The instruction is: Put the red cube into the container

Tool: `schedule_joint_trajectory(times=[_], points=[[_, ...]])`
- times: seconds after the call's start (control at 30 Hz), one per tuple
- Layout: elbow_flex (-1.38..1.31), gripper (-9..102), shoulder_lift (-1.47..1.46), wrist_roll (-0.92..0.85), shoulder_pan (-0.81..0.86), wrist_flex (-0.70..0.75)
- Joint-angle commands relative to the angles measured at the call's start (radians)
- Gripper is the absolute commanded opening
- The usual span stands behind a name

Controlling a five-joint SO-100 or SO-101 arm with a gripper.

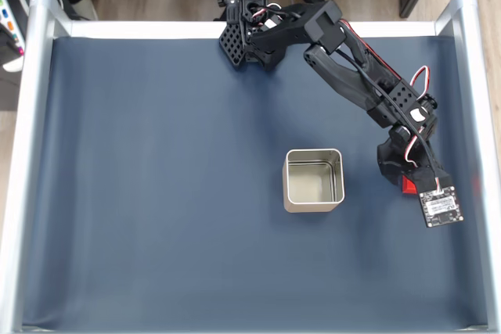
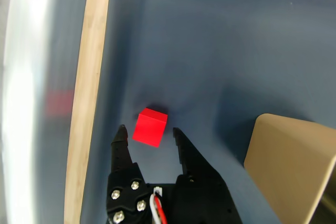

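Just ahead of my pincer (image 2: 148, 133) sat the red cube (image 2: 150, 127), resting on the dark blue mat (image 2: 236, 40) with its near lower edge between my two black fingertips (image 2: 121, 136). My jaws stood open a little wider than the cube, one tip on each side of it; I could not tell whether either tip touched it. The cube was plain and matte, sharp-edged, with no writing on any face I could see. In the fixed view only a sliver of the red cube (image 1: 408, 186) peeked out from under my wrist, just beside the small circuit board (image 1: 440, 207) hanging there; any print on that board was too small to read.

Off to the right of my pincer in the wrist view stood the container (image 2: 294, 166), its thin metal wall smooth and pale. From above, the container (image 1: 314, 154) was a square silvery tin with rounded corners and a dull metallic floor, apart from the cube. On my other side in the wrist view ran a pale wood-coloured strip (image 2: 89, 77) and, beyond it, a blurred shiny rail (image 2: 26, 93).
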Motion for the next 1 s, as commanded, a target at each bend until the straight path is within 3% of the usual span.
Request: schedule_joint_trajectory(times=[0.0,0.5,0.83,0.97], points=[[-0.061,30,-0.002,0.006,-0.006,-0.008],[-0.121,24,-0.067,0.025,-0.017,0.0],[-0.123,3,-0.069,0.012,-0.015,-0.005],[-0.12,0,-0.044,0.0,-0.003,0.002]])
